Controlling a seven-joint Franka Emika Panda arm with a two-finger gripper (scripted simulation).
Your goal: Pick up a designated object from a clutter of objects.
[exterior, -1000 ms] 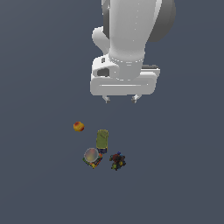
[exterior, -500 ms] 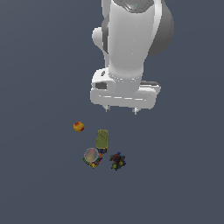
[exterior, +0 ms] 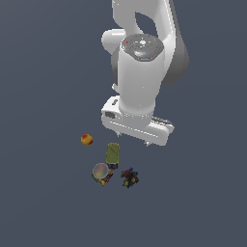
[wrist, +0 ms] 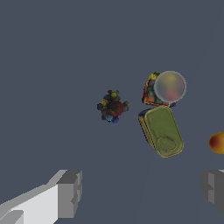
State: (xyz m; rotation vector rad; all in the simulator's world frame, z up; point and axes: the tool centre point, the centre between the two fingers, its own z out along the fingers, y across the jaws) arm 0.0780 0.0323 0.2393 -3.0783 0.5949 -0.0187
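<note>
Fingers (wrist: 69,192) of the gripper (wrist: 142,192) are standing wide apart, released and gripping nothing, hanging above the plain grey floor (exterior: 43,202) — no edge showing. Nearby the dark speckled lump (exterior: 129,177) is lying alone, just beside the domed item (exterior: 101,172) and olive-green block (exterior: 113,154); the red-yellow ball (exterior: 86,140) is sitting farther off.

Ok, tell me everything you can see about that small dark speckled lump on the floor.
The dark speckled lump is a small knobbly cluster, blackish with red, yellow-green and blue specks; its material is unclear. It lies on the plain grey floor, apart from the domed item and the olive-green block, touching neither. In the exterior view it sits at that view's right of the dome. The claw is open and clear of it.
</note>
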